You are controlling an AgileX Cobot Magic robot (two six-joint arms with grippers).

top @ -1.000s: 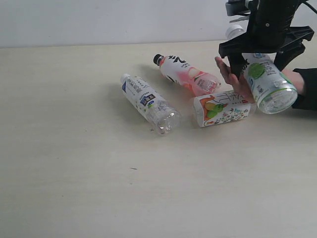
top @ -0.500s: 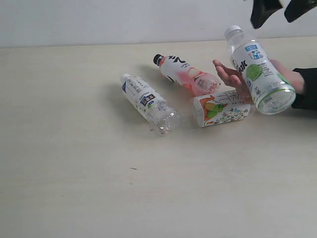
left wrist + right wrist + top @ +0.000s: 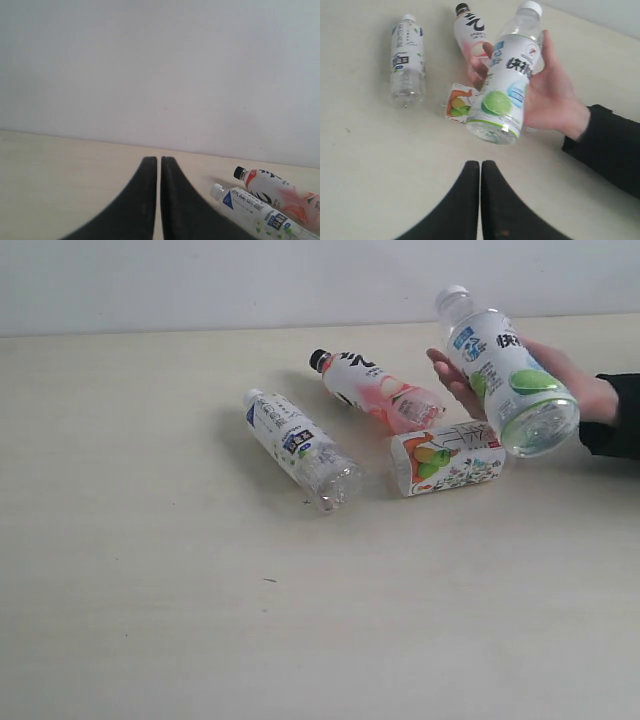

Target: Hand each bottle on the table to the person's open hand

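The person's open hand (image 3: 575, 390) (image 3: 555, 97) now carries the lime-and-blue bottle (image 3: 505, 375) (image 3: 507, 82) above the table (image 3: 200, 620). Three bottles lie on the table: the white-blue one (image 3: 300, 448) (image 3: 407, 60) (image 3: 260, 215), the pink-white one with a black cap (image 3: 375, 390) (image 3: 470, 35) (image 3: 272, 187), and the fruit-label one (image 3: 448, 460) (image 3: 459, 102) just under the hand. My right gripper (image 3: 480, 163) is shut and empty, well back from the hand. My left gripper (image 3: 159, 159) is shut with nothing in it, off to the side of the bottles. Neither gripper shows in the exterior view.
A plain pale wall (image 3: 250, 280) runs behind the table's far edge. The person's black sleeve (image 3: 615, 415) (image 3: 605, 145) reaches in from the right. Bare tabletop spreads across the left and front.
My right gripper let go of the lime-and-blue bottle, rose out of the exterior view and shut. The hand now holds the bottle and has tilted it slightly.
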